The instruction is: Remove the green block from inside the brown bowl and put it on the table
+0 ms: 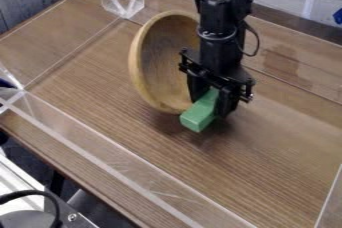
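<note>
The green block (201,114) is outside the brown bowl (150,64), just at its front right. It slants, and its lower end is at or very near the table (274,157). My gripper (218,97) points straight down and is shut on the block's upper end. The bowl is tipped up on its side, leaning with its opening facing right toward the gripper. The gripper's black fingers hide the top of the block and part of the bowl's rim.
Low clear acrylic walls (80,162) run along the front and left edges of the table. A clear acrylic corner piece (123,2) stands at the back left. Bare wood lies to the right of and in front of the block.
</note>
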Robot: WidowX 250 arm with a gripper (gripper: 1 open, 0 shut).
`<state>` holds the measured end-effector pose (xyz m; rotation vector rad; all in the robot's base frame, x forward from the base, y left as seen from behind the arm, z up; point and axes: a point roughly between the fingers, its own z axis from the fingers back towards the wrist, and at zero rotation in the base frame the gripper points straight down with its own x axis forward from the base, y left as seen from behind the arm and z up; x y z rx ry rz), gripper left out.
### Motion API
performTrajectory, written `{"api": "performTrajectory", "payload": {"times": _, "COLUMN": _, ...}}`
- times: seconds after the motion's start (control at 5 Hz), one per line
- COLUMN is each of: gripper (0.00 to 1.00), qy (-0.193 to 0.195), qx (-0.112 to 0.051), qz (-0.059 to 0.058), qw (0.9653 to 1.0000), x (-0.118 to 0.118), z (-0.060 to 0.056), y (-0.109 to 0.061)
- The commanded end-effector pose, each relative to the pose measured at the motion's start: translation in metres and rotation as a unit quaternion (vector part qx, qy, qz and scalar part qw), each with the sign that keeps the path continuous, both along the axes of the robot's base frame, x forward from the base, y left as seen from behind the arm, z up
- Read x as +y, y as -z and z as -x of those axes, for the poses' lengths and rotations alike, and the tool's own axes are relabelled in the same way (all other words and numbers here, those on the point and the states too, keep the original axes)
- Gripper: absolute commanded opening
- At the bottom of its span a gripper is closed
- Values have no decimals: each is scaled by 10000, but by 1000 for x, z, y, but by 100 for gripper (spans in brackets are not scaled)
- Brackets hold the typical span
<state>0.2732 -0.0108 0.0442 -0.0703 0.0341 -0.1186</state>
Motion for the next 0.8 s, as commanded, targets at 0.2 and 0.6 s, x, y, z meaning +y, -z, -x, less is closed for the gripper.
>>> {"api": "performTrajectory", "payload": {"times": 0.2, "gripper": 100, "qy": -76, "qx": -303, "qz": 58, "qw": 9995, "x": 2, "z": -15, "y": -15}}
{"api": "performTrajectory", "payload": {"times": 0.6, "gripper": 100, "qy": -114, "qx": -553, "qz": 104, "qw": 9983, "x": 1, "z": -16, "y": -41}}
